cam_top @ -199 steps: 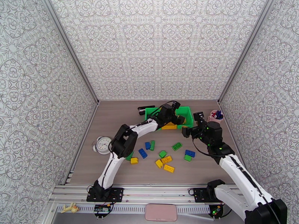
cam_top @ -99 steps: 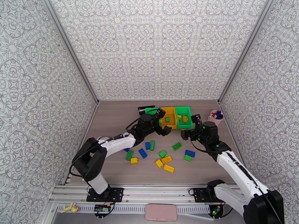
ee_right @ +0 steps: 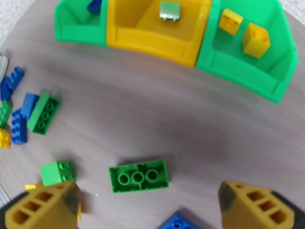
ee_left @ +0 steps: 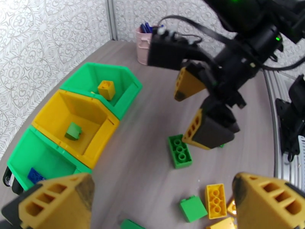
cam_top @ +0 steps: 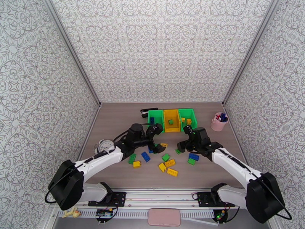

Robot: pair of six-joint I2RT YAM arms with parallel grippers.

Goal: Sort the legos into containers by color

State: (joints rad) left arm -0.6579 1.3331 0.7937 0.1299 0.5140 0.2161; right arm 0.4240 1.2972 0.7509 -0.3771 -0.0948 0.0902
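Three bins stand in a row at the back: a left green bin point(cam_top: 153, 118) holding a blue brick, a yellow bin point(cam_top: 171, 124) holding a green brick point(ee_right: 170, 10), and a right green bin point(cam_top: 189, 116) holding two yellow bricks. Several blue, green and yellow legos lie loose in front of them. My right gripper point(cam_top: 182, 144) is open and low over a long green brick point(ee_right: 138, 175), which lies between its fingers point(ee_right: 42, 207). My left gripper point(cam_top: 153, 136) is open and empty over the left part of the pile, facing the right gripper's fingers point(ee_left: 207, 128).
A pink cup with pens point(cam_top: 219, 122) stands at the back right. A round clock point(cam_top: 103, 146) lies at the left, and a black object point(cam_top: 145, 110) sits behind the left bin. Patterned walls close in three sides.
My left gripper has pulled back from over the bins to the loose bricks. My right gripper has moved left and down over the long green brick.
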